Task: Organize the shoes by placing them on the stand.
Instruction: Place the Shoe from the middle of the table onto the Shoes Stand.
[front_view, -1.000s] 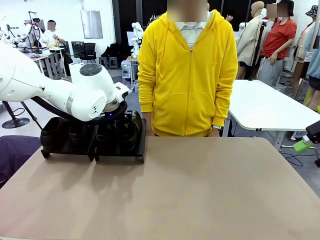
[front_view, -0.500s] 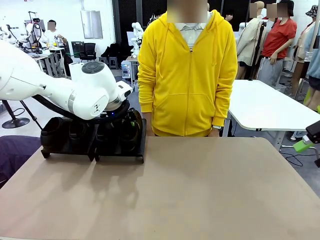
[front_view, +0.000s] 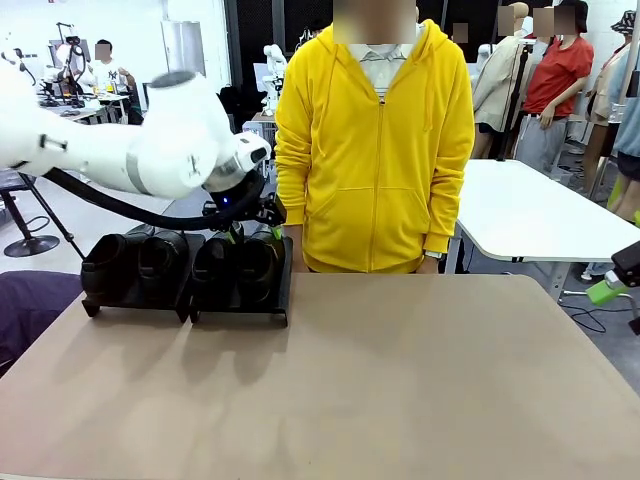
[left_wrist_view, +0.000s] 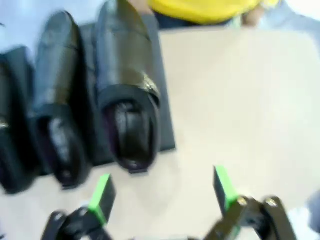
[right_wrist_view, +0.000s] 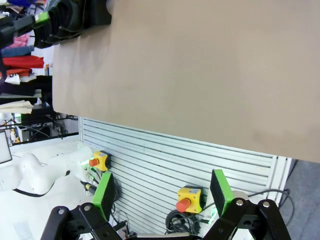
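item: four shoes (front_view: 185, 268) in a row on the stand (front_view: 240, 312), toes forward, rack full. my left gripper (left_wrist_view: 162, 192) hangs open and empty above them; my right gripper (right_wrist_view: 162, 192) is open too, parked off the table.

Tan worktop (front_view: 400, 380), wide and bare across the middle and right. At its far left corner sits the black stand (front_view: 240, 312), right on the surface. Four black shoes (front_view: 258, 268) line up side by side on the stand.
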